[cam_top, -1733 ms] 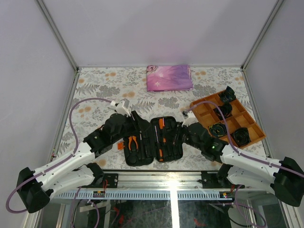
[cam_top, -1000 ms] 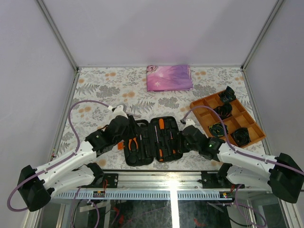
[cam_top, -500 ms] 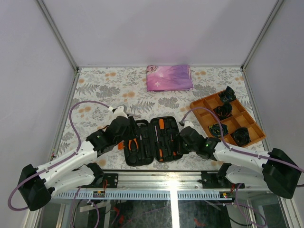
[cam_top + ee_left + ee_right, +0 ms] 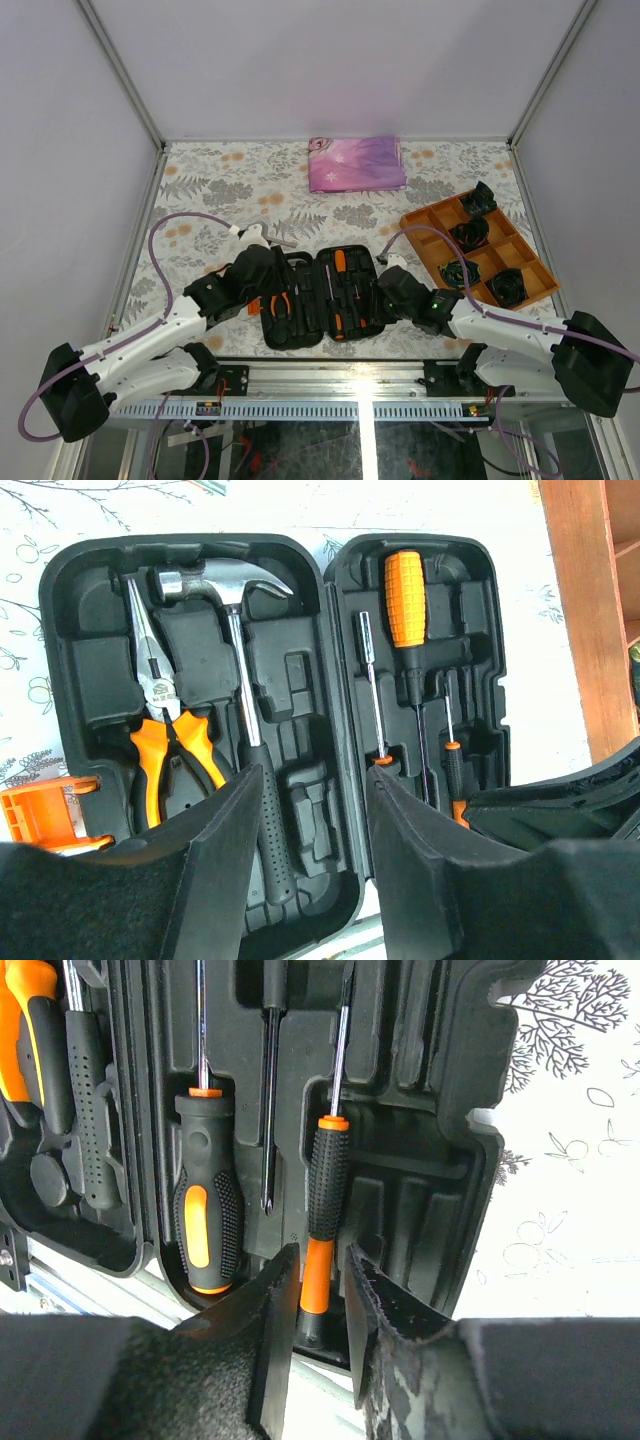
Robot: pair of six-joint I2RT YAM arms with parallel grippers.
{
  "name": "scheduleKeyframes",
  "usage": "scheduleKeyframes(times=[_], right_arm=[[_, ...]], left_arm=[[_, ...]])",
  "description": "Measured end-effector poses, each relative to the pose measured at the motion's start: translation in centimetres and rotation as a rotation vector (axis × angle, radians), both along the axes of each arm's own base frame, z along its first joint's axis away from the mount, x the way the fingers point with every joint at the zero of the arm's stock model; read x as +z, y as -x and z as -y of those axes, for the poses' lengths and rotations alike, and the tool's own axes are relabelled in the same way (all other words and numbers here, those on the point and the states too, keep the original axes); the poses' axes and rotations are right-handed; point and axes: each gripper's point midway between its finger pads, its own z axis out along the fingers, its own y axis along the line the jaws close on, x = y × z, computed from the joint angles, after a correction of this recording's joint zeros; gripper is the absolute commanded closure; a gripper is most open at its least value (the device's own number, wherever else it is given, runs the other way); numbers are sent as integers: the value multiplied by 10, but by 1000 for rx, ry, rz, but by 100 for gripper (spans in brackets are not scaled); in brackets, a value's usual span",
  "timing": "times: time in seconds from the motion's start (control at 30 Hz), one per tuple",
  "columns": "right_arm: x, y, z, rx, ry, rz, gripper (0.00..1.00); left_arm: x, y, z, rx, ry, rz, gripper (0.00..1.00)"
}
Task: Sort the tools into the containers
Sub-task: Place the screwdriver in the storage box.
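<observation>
At the near edge of the bench (image 4: 220,190), the black tool case (image 4: 300,680) is found lying open, both halves flat, between the two arms. The left fingers (image 4: 225,850) are held above the left half, set moderately apart with nothing gripped. The lower handle of the hammer (image 4: 238,650) is seen in the gap beneath them, seated in its slot with the metal head at the far end. The orange-handled pliers (image 4: 160,720) are seated just beside the hammer, on its left. An orange latch (image 4: 40,810) is noted at the case's left edge. The right fingers (image 4: 275,1330) are set narrowly apart astride the orange butt of a slim screwdriver (image 4: 326,1175) lying in a slot of the right half; whether it is pressed cannot be told. A thicker black-and-orange screwdriver (image 4: 205,1200) is seated beside it. Farther right, an orange compartment tray (image 4: 425,228) holding black coiled bundles (image 4: 508,286) is recorded, near the case but apart from it. A folded pink-purple cloth (image 4: 355,163) is lying at the far edge.
</observation>
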Motion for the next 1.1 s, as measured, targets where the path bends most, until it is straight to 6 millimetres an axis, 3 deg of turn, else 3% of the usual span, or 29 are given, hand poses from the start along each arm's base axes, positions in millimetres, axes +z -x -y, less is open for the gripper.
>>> scheduleKeyframes(times=[0.47,0.8,1.1], right_arm=[[10,-3,13,-16,28,47,64],[37,-23,-1,-2,43,116,71],[18,-29,-9,29,125,72,76]], left_arm=[[-3,2,-4,4,-3,-3,55],[-19,-10,-33,102,26,-65,56],[-30,-4,-35,89,33,-100,56]])
